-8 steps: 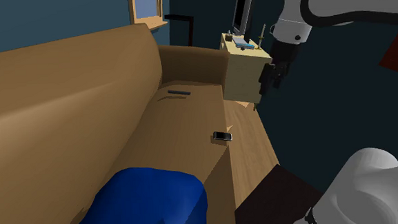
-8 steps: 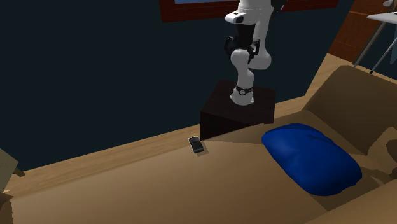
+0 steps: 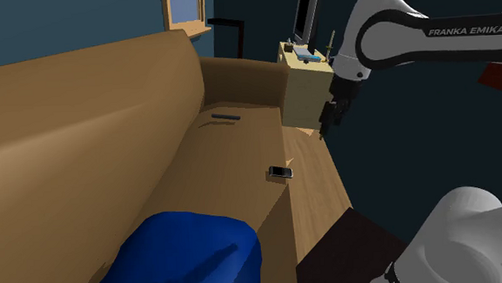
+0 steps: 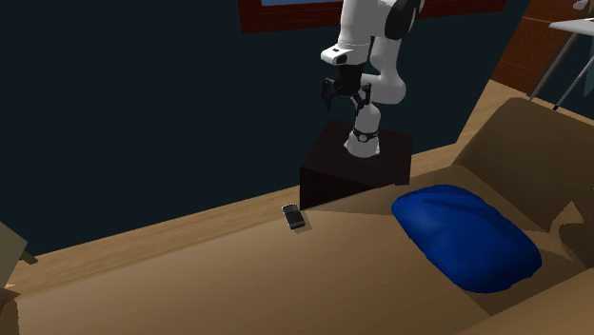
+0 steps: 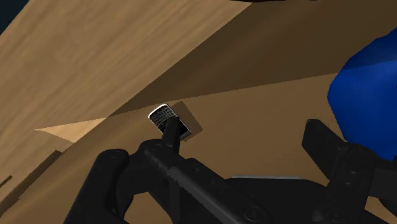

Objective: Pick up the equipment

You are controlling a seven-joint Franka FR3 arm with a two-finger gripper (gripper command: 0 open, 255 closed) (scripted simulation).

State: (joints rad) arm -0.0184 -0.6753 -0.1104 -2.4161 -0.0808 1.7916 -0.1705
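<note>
The equipment is a small black and silver phone (image 3: 280, 172) lying flat at the front edge of the brown sofa seat (image 3: 224, 164). It also appears in the second exterior view (image 4: 294, 217), and in the wrist view (image 5: 170, 119) just past one fingertip. My gripper (image 3: 327, 129) hangs in the air off the sofa's front, well above the phone and to the shoulder view's right of it. The gripper (image 4: 345, 100) points downward with its fingers spread. In the wrist view the gripper (image 5: 248, 143) is open with nothing between its fingers.
A blue cushion (image 3: 185, 257) lies on the seat near the stand (image 4: 357, 167). A thin dark bar (image 3: 226, 118) rests at the seat's far end. A pale side table (image 3: 303, 86) with small items stands beyond the sofa arm. Wooden floor (image 3: 325, 190) runs along the sofa front.
The arm has swung toward the sofa: the gripper moved a little to the shoulder view's left and slightly lower. The phone and cushion have not moved.
</note>
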